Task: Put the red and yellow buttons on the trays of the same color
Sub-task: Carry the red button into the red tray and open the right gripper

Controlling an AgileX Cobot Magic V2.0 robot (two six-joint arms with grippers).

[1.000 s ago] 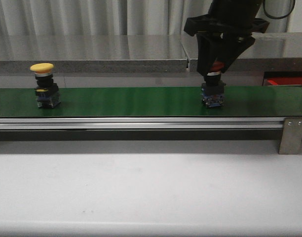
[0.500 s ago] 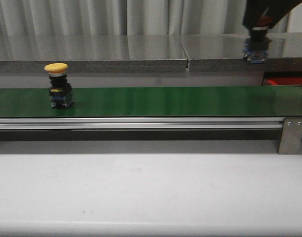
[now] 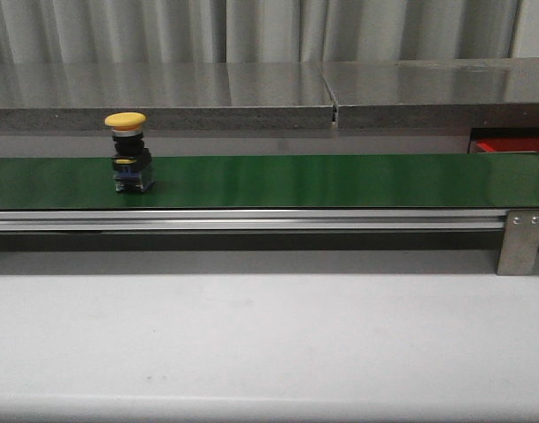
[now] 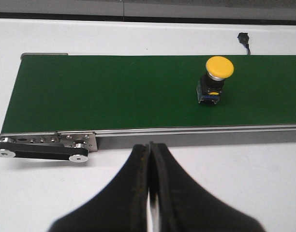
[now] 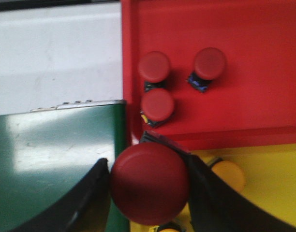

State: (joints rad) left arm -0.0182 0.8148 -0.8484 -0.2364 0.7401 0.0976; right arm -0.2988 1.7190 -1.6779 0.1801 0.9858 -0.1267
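1. Right claw point(image 5: 149, 186): clamped on a big round dark-red mushroom-cap button point(image 5: 149, 182), one black finger point(image 5: 75, 203) hugging each side of the cap. Only as wide as that cap.
2. Hanging right over the seam where the bright red flat low-rimmed tray point(image 5: 264, 58) meets the yellow tray point(image 5: 273, 183), next to the end of the long green belt point(image 5: 51, 159).
3. Already sitting in the red tray: three more red-capped buttons point(image 5: 154, 66), two close together near the tray's belt-side edge, third point(image 5: 209, 63) a bit apart.
4. Over on the yellow tray: a yellow-capped button point(image 5: 228, 175) peeking out beside the claw finger, partly hidden. Another yellow bit at the frame edge, too cut off to call.
5. Left claw point(image 4: 150, 193): fingers pressed together, barely a sliver of light between the tips, gripping nothing. Parked above the white desk point(image 4: 244, 188), short of the belt's metal rail.
6. Out on the belt: one yellow mushroom-cap button on a black and blue body point(image 3: 129, 152), standing upright, well apart from both claws.
7. Front view: neither arm visible, just a red sliver of tray point(image 3: 507, 146) at the far right behind the belt.
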